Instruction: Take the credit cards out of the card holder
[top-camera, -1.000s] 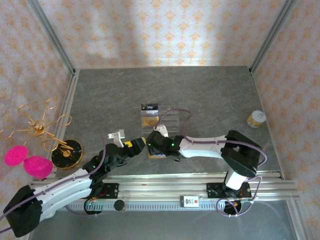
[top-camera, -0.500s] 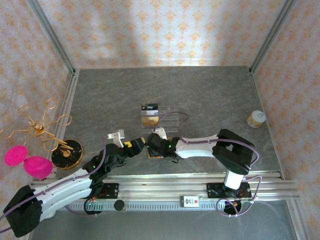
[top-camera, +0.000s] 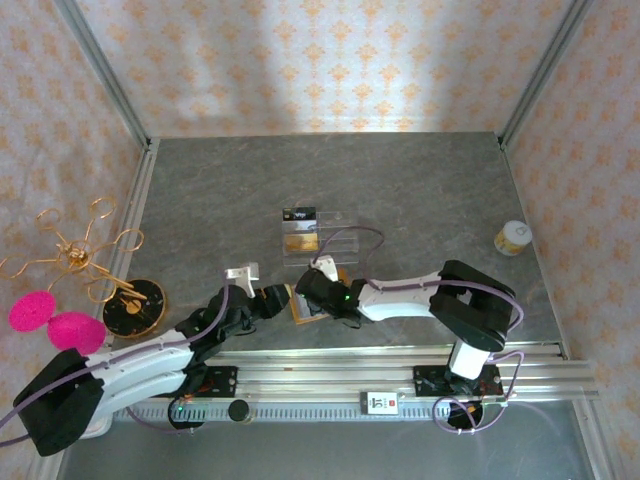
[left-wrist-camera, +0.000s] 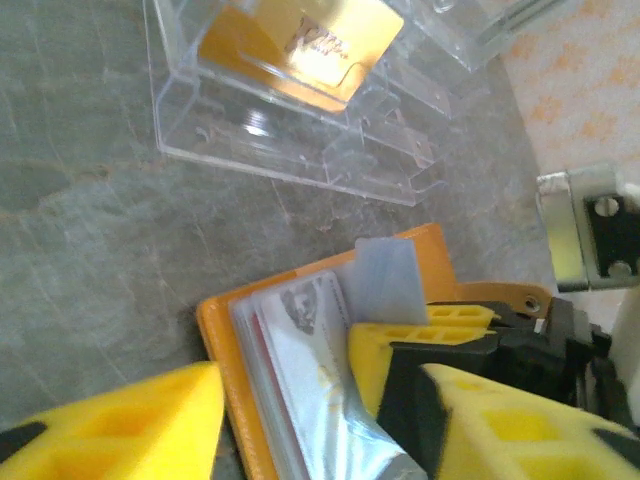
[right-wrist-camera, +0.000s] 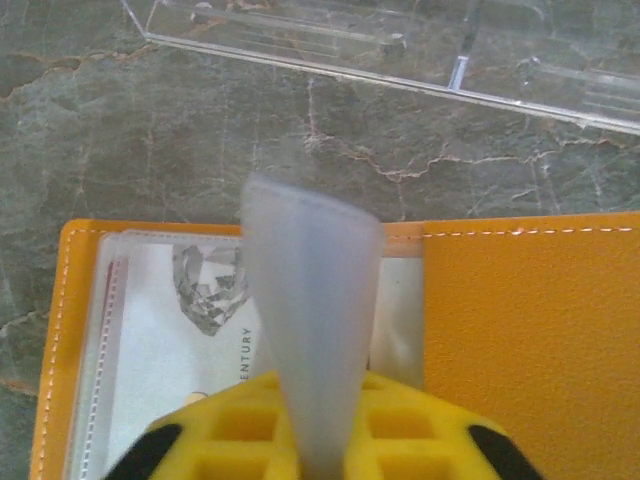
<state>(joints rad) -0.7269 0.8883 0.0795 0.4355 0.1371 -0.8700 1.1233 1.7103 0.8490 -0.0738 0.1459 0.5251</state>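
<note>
The orange card holder (top-camera: 312, 308) lies open on the grey table near the front edge, between both grippers. Its grey-blue plastic sleeves (left-wrist-camera: 300, 370) hold a pale card with a diamond picture (right-wrist-camera: 205, 290), and a red card's edge (left-wrist-camera: 257, 340) shows beneath. My right gripper (right-wrist-camera: 310, 445) is shut on one clear sleeve (right-wrist-camera: 310, 330), which stands up from the holder. My left gripper (left-wrist-camera: 320, 420) is open; its yellow fingers (left-wrist-camera: 110, 425) straddle the holder's near end, with the right gripper's finger between them.
A clear acrylic stand (top-camera: 335, 240) sits just behind the holder with a gold card (left-wrist-camera: 300, 40) and a dark card (top-camera: 298, 213) in it. A small jar (top-camera: 513, 237) is at the right. A gold wire stand (top-camera: 85, 260) and pink items (top-camera: 50, 322) are at the left.
My left gripper has moved down a little, beside the holder. The holder has shifted and turned slightly, and the right gripper has pulled a sleeve upright.
</note>
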